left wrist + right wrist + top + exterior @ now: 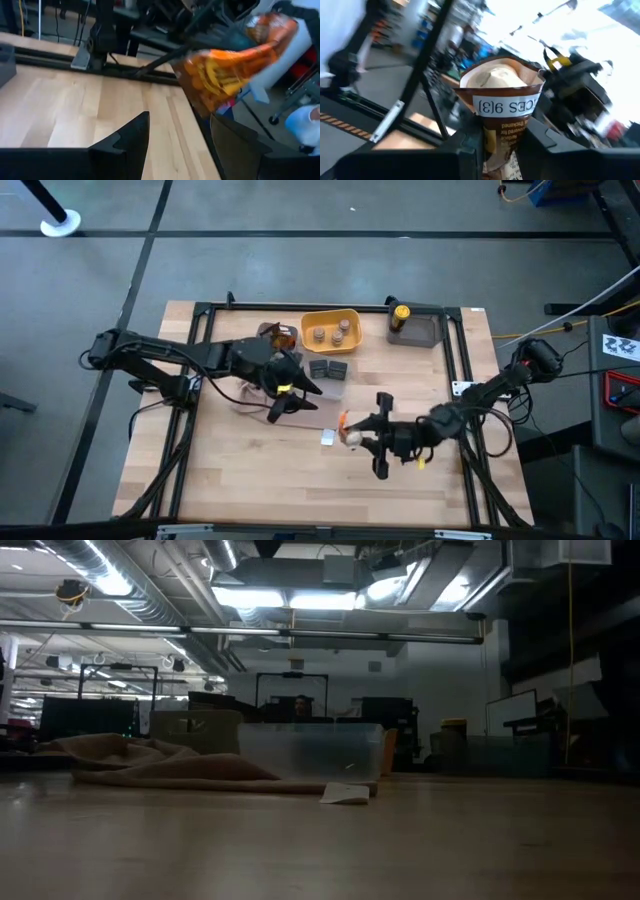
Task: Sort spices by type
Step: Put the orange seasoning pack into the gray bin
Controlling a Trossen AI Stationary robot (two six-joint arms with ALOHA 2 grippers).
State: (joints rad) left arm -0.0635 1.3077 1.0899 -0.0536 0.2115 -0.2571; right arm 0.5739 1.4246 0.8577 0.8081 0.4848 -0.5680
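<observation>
The left claw [283, 402] hangs mid-surface with its fingers apart and empty, an orange packet [227, 75] in front of it. To its right, the right claw [362, 432] is clamped on a brown packet [501, 122], lifted, its long axis running out along the fingers. This looks like mid-carry; next comes setting it with its kind.

You can count three tan jars [332, 332] in the yellow tray [352, 315], two dark boxes [327, 369], one yellow-capped bottle [400, 313] — and two foil packets, orange [225, 70] and brown [504, 120].
</observation>
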